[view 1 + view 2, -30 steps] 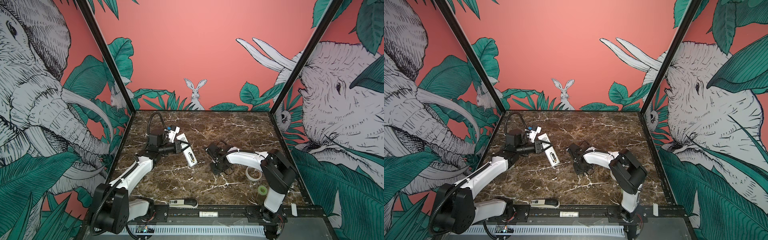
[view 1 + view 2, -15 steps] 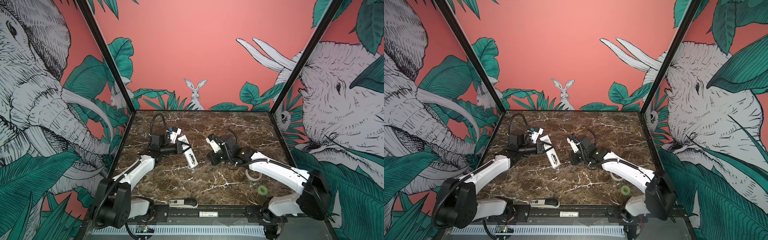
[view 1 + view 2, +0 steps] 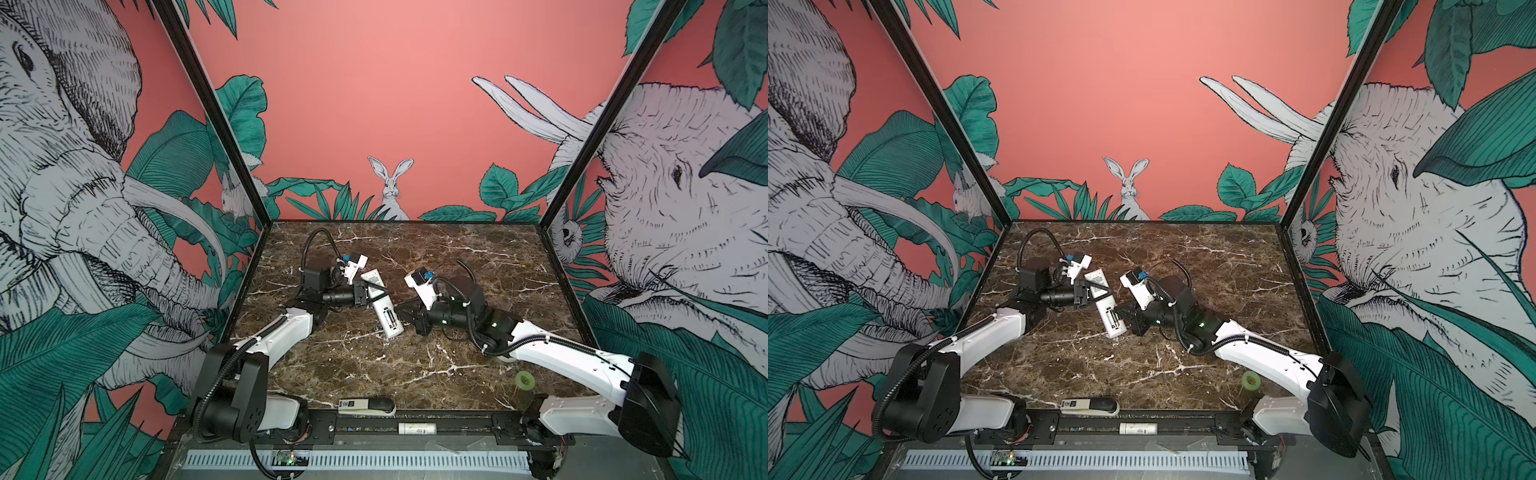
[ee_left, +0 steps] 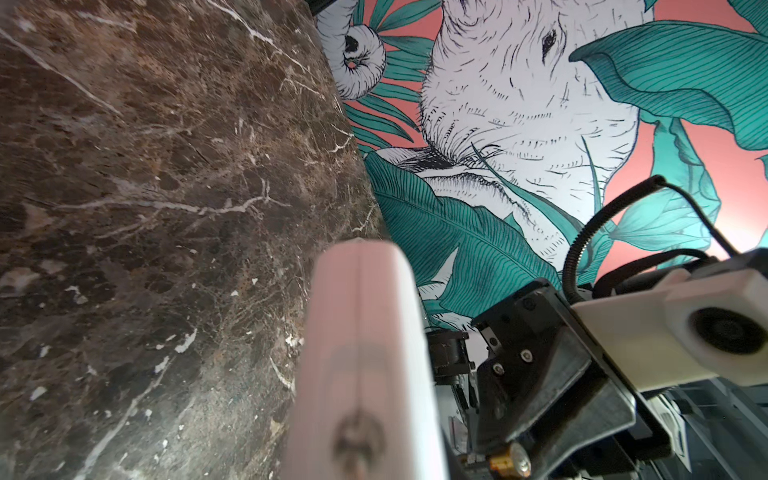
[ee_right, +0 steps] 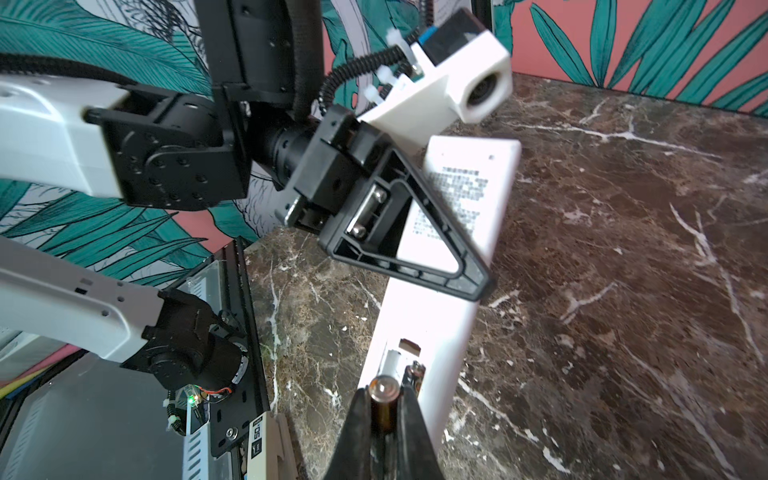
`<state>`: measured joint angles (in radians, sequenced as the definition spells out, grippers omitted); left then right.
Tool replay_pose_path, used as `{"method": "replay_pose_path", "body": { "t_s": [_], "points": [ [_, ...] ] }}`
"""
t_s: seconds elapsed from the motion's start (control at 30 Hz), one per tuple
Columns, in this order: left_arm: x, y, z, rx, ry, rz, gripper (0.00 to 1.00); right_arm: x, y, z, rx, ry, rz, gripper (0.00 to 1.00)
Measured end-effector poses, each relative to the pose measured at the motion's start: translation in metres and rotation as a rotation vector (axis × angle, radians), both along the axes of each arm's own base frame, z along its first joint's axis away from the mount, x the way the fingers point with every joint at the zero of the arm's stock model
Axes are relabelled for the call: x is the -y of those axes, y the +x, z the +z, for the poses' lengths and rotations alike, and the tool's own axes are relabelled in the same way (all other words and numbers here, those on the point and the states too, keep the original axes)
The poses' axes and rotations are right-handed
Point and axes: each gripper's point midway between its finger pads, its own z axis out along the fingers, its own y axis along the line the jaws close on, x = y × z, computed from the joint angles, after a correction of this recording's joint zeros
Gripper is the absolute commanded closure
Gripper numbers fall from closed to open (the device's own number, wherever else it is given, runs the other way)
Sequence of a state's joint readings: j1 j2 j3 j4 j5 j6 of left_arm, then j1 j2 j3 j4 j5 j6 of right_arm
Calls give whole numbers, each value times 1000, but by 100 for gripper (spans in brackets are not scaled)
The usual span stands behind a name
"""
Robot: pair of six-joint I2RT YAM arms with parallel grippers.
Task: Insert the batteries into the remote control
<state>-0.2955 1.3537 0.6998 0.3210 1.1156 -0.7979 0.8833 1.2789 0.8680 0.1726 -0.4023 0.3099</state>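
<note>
The remote control (image 3: 383, 308) (image 3: 1105, 308) is a white bar held back side up, off the marble, with its battery compartment (image 5: 401, 365) open. My left gripper (image 3: 366, 293) (image 3: 1086, 296) is shut on its middle; its black finger (image 5: 419, 253) crosses the remote control (image 5: 428, 320). In the left wrist view the remote control (image 4: 365, 353) fills the foreground, edge on. My right gripper (image 5: 384, 392) (image 3: 409, 319) is shut on one of the batteries (image 5: 383, 409), a dark cylinder whose metal end points at the open compartment. A pale cylinder lies in one slot.
A white-and-black stapler (image 3: 365, 406) lies at the front edge of the marble, and a white labelled tube (image 3: 417, 428) sits on the rail in front of it. A green tape roll (image 3: 525, 380) lies at the front right, beside the right arm.
My right arm has stretched out and carried its gripper left and back, up to the remote's open end. The left gripper has kept the remote almost still.
</note>
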Motion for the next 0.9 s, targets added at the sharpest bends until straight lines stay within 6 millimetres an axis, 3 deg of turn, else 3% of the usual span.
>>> {"method": "replay_pose_path", "body": {
  "t_s": [0.17,0.37,0.9],
  "points": [
    [2,-4,9,-10,-38,-30,100,-14,-7,16,46,72,58,91],
    [3,-8,19,-10,-79,-56,100,-24,-12,10,41,75,95,91],
    [4,-9,25,6,-102,-63,100,-17,-13,5,73,79,63,91]
  ]
}}
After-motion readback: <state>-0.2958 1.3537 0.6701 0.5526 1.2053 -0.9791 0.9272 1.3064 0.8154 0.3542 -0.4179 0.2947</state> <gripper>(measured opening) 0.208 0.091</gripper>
